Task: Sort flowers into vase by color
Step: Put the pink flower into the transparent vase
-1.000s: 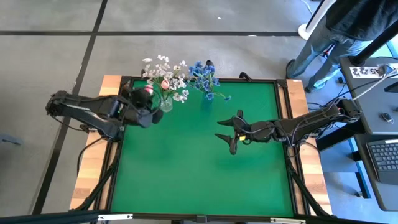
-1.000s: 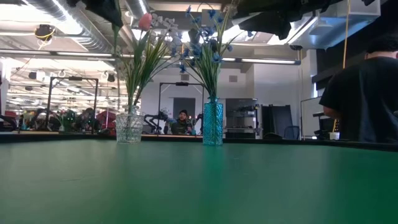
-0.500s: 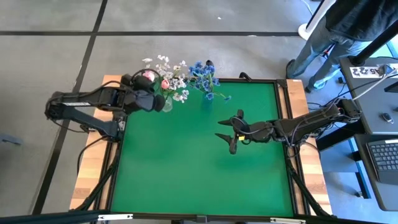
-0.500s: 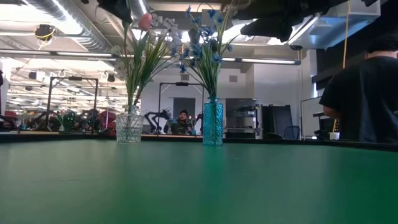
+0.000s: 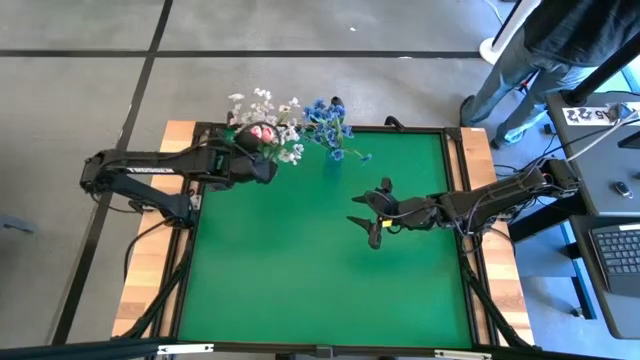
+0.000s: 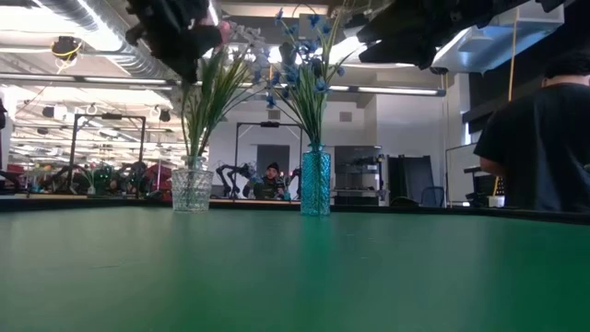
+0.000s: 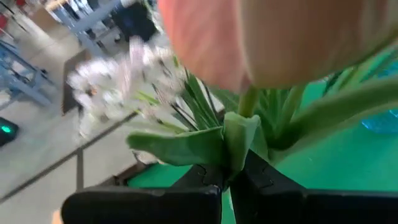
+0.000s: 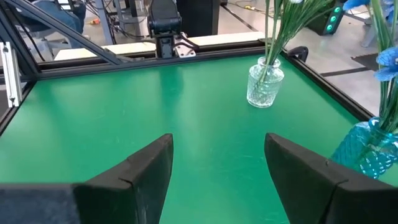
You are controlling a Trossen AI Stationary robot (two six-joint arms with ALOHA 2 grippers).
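Here, green mat (image 5: 300,270) (wood-edged), workshop w/ person (image 6: 270,182) behind.

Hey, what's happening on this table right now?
A two-armed robot is sorting artificial flowers into vases by color. The left gripper is shut on a pink tulip, holding it over the clear vase with the white sprays. The blue vase next to it holds blue flowers. The right gripper hangs open over the middle of the green table, empty.
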